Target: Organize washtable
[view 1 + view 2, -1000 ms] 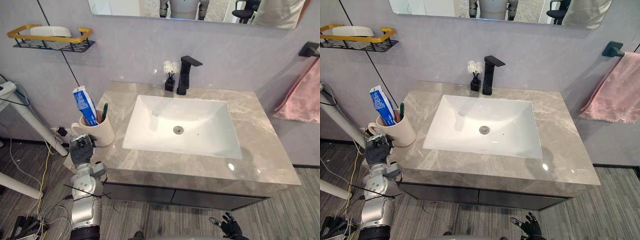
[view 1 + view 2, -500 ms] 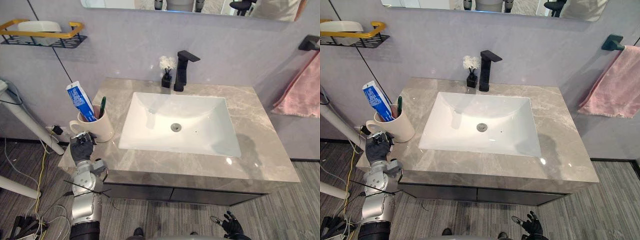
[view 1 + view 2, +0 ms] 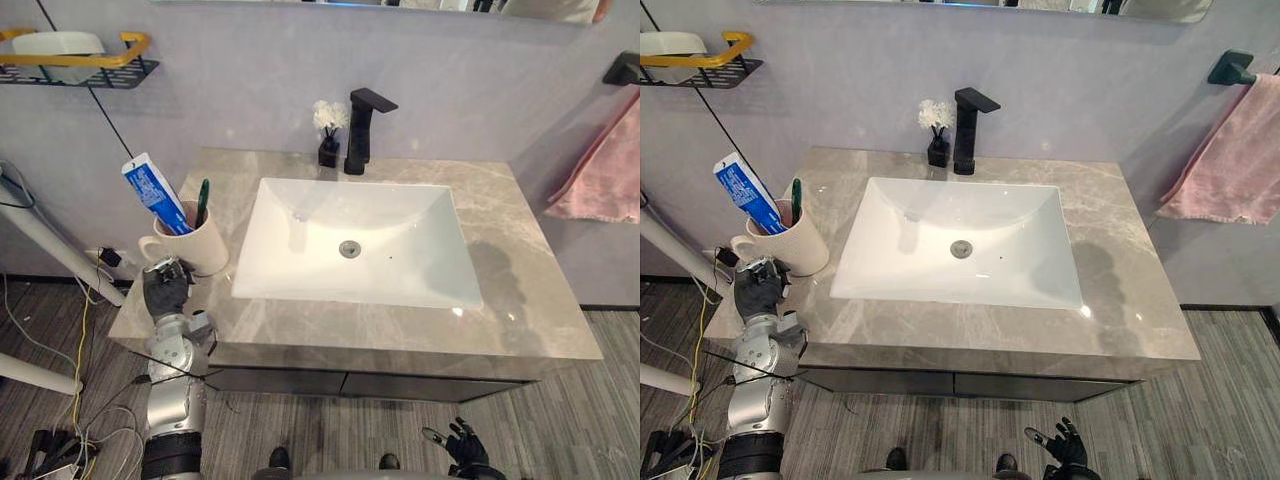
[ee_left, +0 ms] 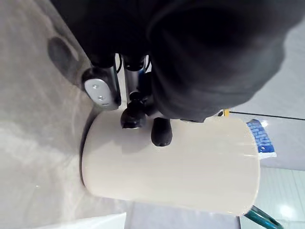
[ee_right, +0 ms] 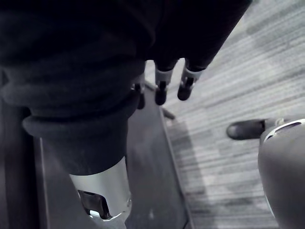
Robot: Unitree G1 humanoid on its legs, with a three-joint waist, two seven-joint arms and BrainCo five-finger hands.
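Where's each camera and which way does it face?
Left eye view: head, looking down at grey marble countertop and white rectangular basin; left hand lower left, right hand at bottom.
Right eye view: same scene, shifted slightly.
Left wrist view: along left hand, at cream ceramic mug up close.
Right wrist view: along right hand's straight fingers, down at grey striped floor.
Shared: both eyes and left wrist see the mug.

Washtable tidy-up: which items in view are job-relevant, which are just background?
Job: mug holding toothpaste tube and toothbrush, on the counter, left edge; left hand at the mug; right hand low by the floor.
Just there: sink, faucet, flower vase, pink towel, wall rack.
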